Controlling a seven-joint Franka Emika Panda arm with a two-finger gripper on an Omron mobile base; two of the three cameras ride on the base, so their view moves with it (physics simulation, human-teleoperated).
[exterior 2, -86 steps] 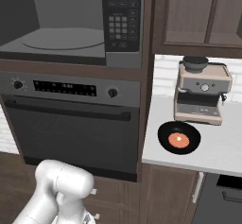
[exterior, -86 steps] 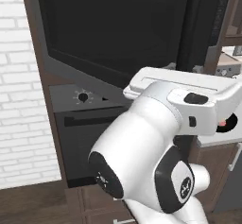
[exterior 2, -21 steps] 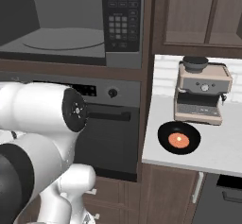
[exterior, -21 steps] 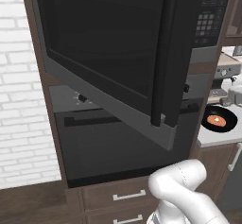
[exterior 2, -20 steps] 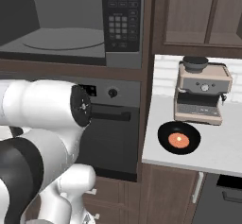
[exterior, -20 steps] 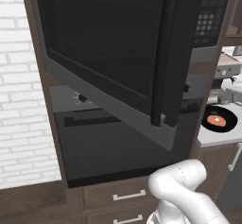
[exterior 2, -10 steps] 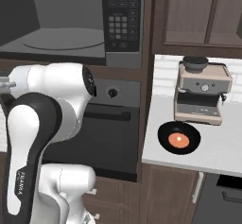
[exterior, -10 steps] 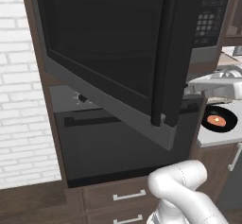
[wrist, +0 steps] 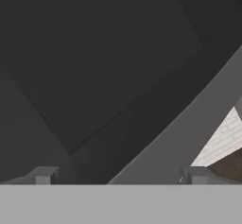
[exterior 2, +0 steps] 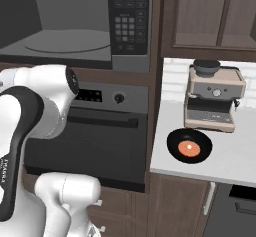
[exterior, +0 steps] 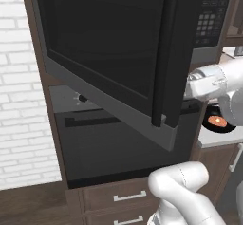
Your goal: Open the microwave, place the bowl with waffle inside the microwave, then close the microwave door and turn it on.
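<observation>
Sitting well apart from the gripper (wrist: 120, 176), off to its right past the keypad column: the small shallow round black bowl with waffle (exterior 2: 189, 146), resting flat on the pale countertop (exterior 2: 235, 161) and carrying the round orange-brown waffle (exterior 2: 189, 148) at its centre. Looking light, rigid and smooth-glazed, so probably sliding easily under a sideways nudge. Most likely calling for a pinch across the thin rim, one finger inside and one outside, clear of the waffle, which is lying loose and could shift if the bowl tips. Standing just behind the bowl: a boxy beige and grey espresso machine (exterior 2: 214, 100), leaving little room on that side and favouring an approach from the front or from above. Spreading wide apart and gripping nothing: the two dark fingertips (wrist: 43, 175), pointing closely at the large dark glass pane and slanting grey frame of the broad microwave door (exterior: 109, 53), with no contact that can be made out. Hanging swung out on its hinge: that door, leaving the grey cavity of the wide dark grey built-in microwave (exterior 2: 70, 31) open. Running below the cavity: the grey wall oven with knobs and a long bar handle (exterior 2: 95, 136). Showing past the door frame, beyond the fingertips: a strip of white brick wall (wrist: 220, 142).
</observation>
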